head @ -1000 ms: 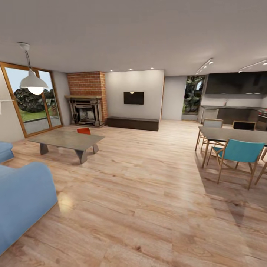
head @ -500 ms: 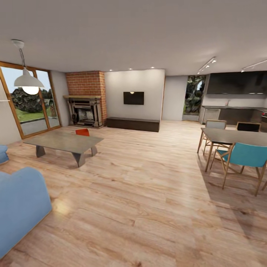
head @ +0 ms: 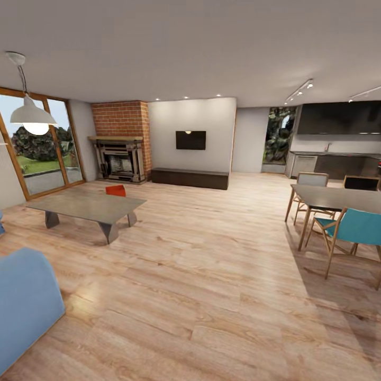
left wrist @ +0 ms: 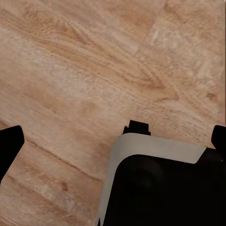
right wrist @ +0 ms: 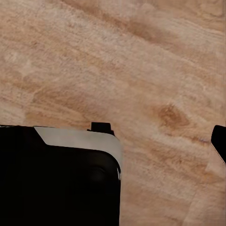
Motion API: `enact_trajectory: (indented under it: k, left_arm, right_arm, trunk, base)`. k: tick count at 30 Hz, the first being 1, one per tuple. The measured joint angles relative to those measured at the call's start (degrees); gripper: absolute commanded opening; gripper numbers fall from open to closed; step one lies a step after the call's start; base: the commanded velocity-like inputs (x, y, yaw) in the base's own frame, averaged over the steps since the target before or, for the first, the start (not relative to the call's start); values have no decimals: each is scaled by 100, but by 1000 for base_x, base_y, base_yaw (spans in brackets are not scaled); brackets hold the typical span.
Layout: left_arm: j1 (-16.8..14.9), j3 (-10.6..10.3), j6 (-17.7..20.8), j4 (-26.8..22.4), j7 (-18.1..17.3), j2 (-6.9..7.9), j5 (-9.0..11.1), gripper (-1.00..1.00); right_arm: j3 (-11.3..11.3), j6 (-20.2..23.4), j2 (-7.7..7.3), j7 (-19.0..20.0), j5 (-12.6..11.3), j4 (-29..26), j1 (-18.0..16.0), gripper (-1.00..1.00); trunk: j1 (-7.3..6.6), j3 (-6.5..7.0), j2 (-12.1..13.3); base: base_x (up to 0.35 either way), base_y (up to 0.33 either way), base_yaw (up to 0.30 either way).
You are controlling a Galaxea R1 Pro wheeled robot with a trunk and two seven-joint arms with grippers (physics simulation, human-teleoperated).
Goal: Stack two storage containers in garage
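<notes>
Head view: one red-orange bin (head: 116,190) shows past the far edge of the low table (head: 84,205), on the plank floor (head: 211,275) of the living room, before the fireplace (head: 120,161).

Left wrist view: the left gripper (left wrist: 113,143) hangs spread over planks, holding nothing.

Right wrist view: only one fingertip (right wrist: 218,142) shows; I cannot tell its state.

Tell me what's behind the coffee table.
A red bin stands behind the coffee table, with the brick fireplace farther back. The tabletop hides the bin's lower part, so a second bin cannot be ruled out.
</notes>
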Motion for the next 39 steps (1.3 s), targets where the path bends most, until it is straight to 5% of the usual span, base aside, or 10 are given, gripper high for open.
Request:
enact_trajectory:
  k: [39]
  left_arm:
    - [0, 0, -7, 0, 0, 0, 1, 100]
  right_arm:
    - [0, 0, 0, 0, 2, 0, 0, 100]
  trunk:
    - [0, 0, 0]
  base:
    - [321, 0, 0]
